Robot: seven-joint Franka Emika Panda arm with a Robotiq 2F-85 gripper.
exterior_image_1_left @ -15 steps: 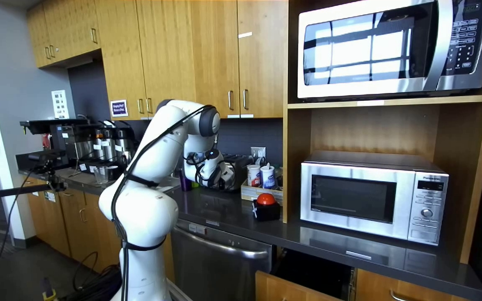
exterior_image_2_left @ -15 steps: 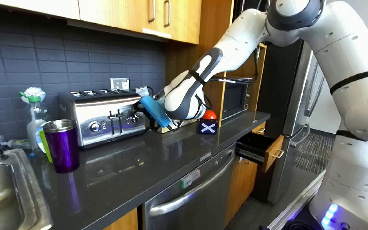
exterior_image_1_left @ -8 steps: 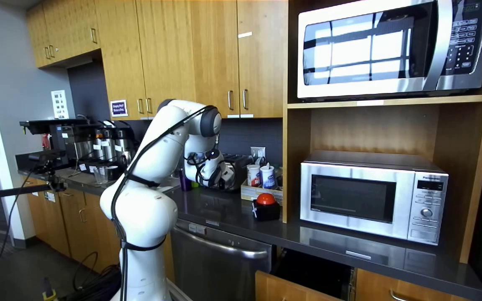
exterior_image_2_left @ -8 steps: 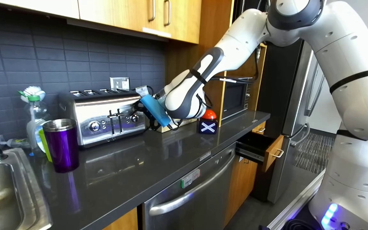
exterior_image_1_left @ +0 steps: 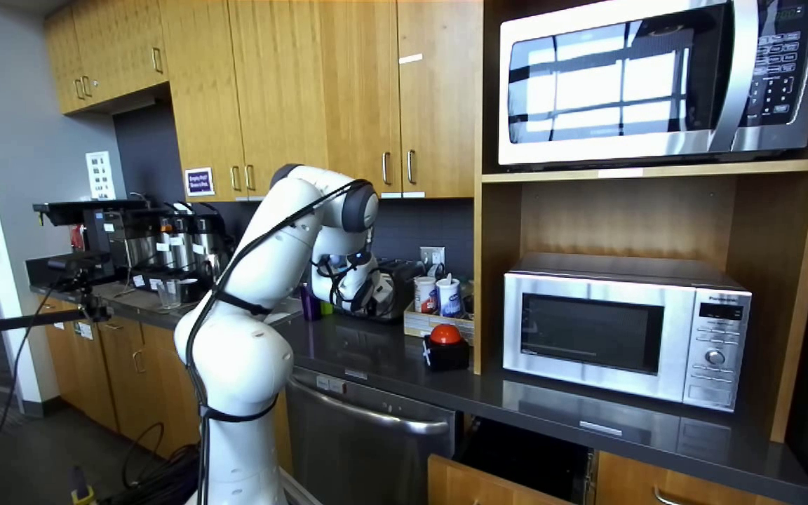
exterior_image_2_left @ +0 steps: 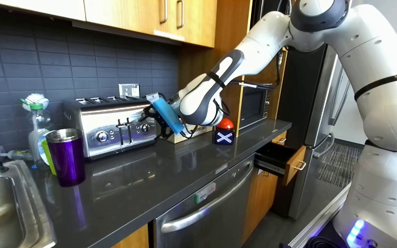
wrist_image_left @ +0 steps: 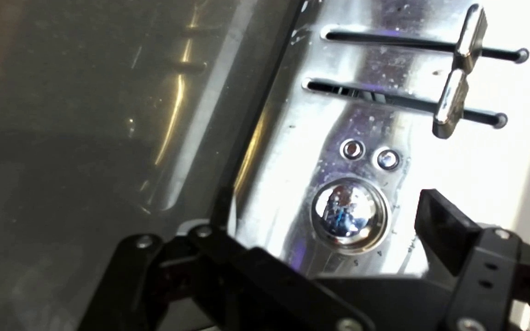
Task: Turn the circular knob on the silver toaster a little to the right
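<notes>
The silver toaster (exterior_image_2_left: 91, 120), with a dark slotted top, stands against the tiled wall; in an exterior view the arm hides much of the toaster (exterior_image_1_left: 407, 270). Two round knobs show on its front, a left knob (exterior_image_2_left: 102, 136) and a right knob (exterior_image_2_left: 145, 127). My gripper (exterior_image_2_left: 151, 125) is at the right-hand end of the front. In the wrist view a shiny circular knob (wrist_image_left: 348, 214) lies between the wide-apart fingers of my open gripper (wrist_image_left: 327, 202), with visible space on both sides. Whether the fingertips reach its depth I cannot tell. Small numbers ring the knob.
Two lever handles (wrist_image_left: 451, 101) and two small buttons (wrist_image_left: 370, 154) sit beside the knob. A purple tumbler (exterior_image_2_left: 66, 162) stands before the toaster's left end. Right of it are a wooden box (exterior_image_2_left: 184, 137) and a red button (exterior_image_2_left: 225, 123). A drawer (exterior_image_2_left: 295, 165) stands pulled out.
The arm has shifted slightly, its upper links moving a little to the right in both exterior views. My gripper has risen and tilted slightly in front of the toaster's right end. It stays open.
</notes>
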